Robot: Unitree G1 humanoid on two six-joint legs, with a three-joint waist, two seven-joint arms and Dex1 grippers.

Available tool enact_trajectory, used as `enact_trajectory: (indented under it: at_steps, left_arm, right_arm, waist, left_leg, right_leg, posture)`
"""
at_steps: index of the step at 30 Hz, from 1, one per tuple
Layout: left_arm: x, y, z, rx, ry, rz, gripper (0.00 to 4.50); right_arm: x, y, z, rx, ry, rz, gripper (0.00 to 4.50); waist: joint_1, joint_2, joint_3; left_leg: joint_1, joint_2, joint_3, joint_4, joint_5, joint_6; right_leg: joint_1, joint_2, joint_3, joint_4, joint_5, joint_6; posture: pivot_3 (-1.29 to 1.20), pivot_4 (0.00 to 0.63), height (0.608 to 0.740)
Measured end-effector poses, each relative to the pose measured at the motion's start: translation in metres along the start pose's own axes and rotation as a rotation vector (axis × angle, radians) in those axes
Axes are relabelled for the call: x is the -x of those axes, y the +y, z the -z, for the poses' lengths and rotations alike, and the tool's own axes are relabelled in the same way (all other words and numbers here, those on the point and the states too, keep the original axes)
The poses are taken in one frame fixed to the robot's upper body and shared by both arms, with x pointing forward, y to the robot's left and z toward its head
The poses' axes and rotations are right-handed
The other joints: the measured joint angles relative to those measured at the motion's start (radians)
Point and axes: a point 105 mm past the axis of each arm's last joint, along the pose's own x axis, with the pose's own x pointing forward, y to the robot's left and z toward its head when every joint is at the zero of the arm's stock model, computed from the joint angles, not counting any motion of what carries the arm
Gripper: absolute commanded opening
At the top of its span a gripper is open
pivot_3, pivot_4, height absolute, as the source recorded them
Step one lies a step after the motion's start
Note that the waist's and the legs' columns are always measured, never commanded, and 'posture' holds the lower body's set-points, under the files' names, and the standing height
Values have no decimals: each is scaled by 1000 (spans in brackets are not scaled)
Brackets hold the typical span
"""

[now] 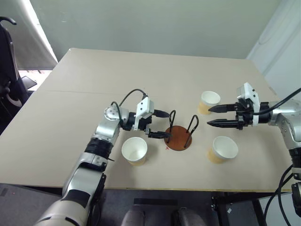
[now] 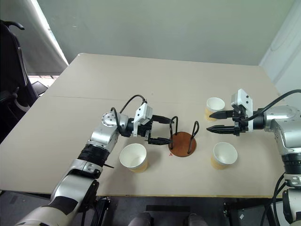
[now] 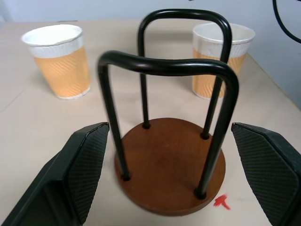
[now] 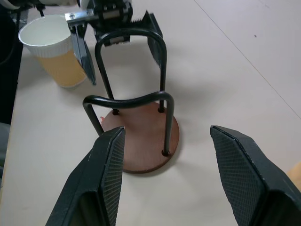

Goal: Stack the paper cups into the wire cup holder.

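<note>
Reddish-brown disc of the wire cup holder (image 1: pixel 178 138) sits mid-surface (image 1: pixel 94 75), empty, left tool (image 1: pixel 162 125) spread wide beside its loop, right tool (image 1: pixel 212 116) spread and holding nothing, three paper cups (image 1: pixel 134 150) (image 1: pixel 209 102) (image 1: pixel 223 149) standing apart around it.

- My work surface is a pale beige table (image 1: pixel 94 94), with a faint seam across it.
- A small red mark (image 3: pixel 222 202) sits on it.
- A dark chair (image 1: pixel 8 70), I think, stands off my left side.
- A grey-green wall (image 1: pixel 164 23) rises behind.
</note>
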Motion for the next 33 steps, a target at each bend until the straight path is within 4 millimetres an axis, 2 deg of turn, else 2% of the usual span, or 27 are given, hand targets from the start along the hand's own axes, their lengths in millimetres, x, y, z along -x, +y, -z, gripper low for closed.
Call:
enact_trajectory:
  at_steps: [8, 14, 17, 20, 23, 26, 33]
  left_arm:
    - [20, 4, -3, 54, 8, -15, 4469]
    - [40, 4, -21, 146, -40, -1, 4469]
    - [51, 14, -36, 171, -86, -62, 4469]
    - [63, 31, -63, 135, -160, -158, 4469]
    - [72, 40, -82, 85, -205, -219, 4469]
    - [73, 38, -83, 48, -209, -211, 4469]
    - [72, 28, -79, 8, -193, -167, 4469]
  right_arm:
    - [1, -4, -8, 5, -1, 12, 2869]
    - [1, -10, -17, 10, -8, 42, 2869]
    - [4, -16, -18, 20, 4, 77, 2869]
    - [3, -31, -13, 83, 86, 130, 2869]
    - [-2, -46, 4, 149, 212, 159, 2869]
    - [-7, -55, 15, 179, 273, 160, 2869]
    - [-18, -68, 21, 233, 327, 149, 2869]
  waist:
    - [-1, 0, 0]
    - [-1, 0, 0]
    - [-1, 0, 0]
    - [-3, 0, 0]
    - [-6, 0, 0]
    - [-6, 1, 0]
    - [-5, 1, 0]
  left_leg:
    - [0, 0, 0, 0, 0, 0]
    - [0, 0, -1, 0, 0, 0]
    - [0, 1, -1, 0, 0, 0]
    - [0, 1, -5, 0, 0, 0]
    - [1, 0, -9, -1, -1, 1]
    - [0, 0, -9, -2, -1, 1]
    - [-1, 0, -8, -4, 0, 1]
  right_leg:
    - [0, 0, 0, 0, 0, 0]
    - [0, 0, 0, -1, 0, 0]
    - [0, 0, 0, -1, 0, 0]
    - [-1, 0, 1, 0, 0, 0]
    - [-2, -2, 2, 0, 0, 0]
    - [-4, -2, 2, 0, 0, 0]
    - [-4, -3, 2, -2, 0, 0]
  posture:
    - [0, 150, 740]
    - [0, 150, 740]
    - [0, 150, 740]
    - [0, 150, 740]
    - [0, 150, 740]
    - [0, 150, 740]
    - [0, 150, 740]
